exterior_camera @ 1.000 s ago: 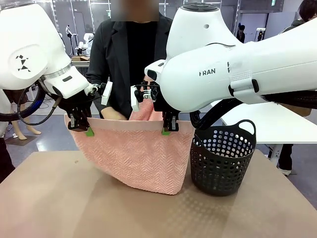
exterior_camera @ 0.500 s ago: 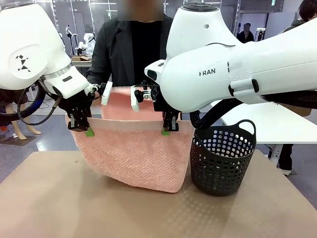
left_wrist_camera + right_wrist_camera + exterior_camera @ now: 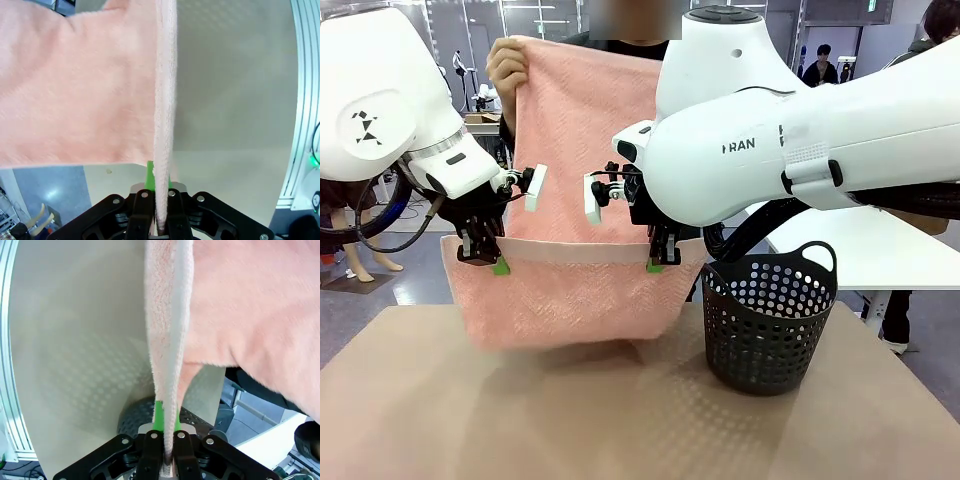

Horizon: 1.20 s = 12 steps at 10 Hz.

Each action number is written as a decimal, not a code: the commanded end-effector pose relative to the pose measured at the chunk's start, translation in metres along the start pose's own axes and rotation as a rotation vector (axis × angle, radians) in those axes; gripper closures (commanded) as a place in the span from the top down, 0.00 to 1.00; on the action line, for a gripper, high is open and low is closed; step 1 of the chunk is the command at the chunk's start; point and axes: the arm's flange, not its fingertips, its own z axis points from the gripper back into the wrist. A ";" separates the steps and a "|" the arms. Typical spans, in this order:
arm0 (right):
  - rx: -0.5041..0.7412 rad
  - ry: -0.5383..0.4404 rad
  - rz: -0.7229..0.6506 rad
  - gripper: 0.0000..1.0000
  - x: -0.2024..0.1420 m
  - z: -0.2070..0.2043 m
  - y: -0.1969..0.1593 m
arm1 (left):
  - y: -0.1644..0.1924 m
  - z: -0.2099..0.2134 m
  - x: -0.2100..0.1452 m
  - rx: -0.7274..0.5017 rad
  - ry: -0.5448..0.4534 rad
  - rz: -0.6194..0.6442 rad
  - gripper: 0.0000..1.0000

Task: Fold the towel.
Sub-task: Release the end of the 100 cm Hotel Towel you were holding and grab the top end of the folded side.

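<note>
**Towel** (image 3: 570, 300): salmon-pink, off the table (image 3: 470, 440), hung as a sheet facing me. I hold one hem. The person's hand (image 3: 506, 62) holds the opposite end high above and beyond my grippers. The slack sags in a fold below my hold, low over the table; I cannot tell whether it touches.

**Left gripper** (image 3: 500, 266): clamped tight on the hem, which shows edge-on in the left wrist view (image 3: 160, 187).

**Right gripper** (image 3: 653, 266): likewise pinched on the hem (image 3: 167, 429).

**Key relation:** the hem runs level, left to right, between my two grippers. The towel's long axis runs from that line up and away to the raised hand. As I judge it, the fold closes by bringing that far end and my hem together. Both arms stand equally near.

**Basket** (image 3: 770, 320): just right of the towel, on the table.
</note>
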 end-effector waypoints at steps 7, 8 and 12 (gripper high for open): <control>-0.010 0.001 0.003 0.00 0.000 0.002 -0.001 | 0.000 0.001 -0.001 0.002 0.000 0.005 0.00; -0.010 0.001 0.003 0.00 0.000 0.002 -0.001 | 0.000 0.001 -0.001 0.002 0.000 0.005 0.00; -0.010 0.001 0.003 0.00 0.000 0.002 -0.001 | 0.000 0.001 -0.001 0.002 0.000 0.005 0.00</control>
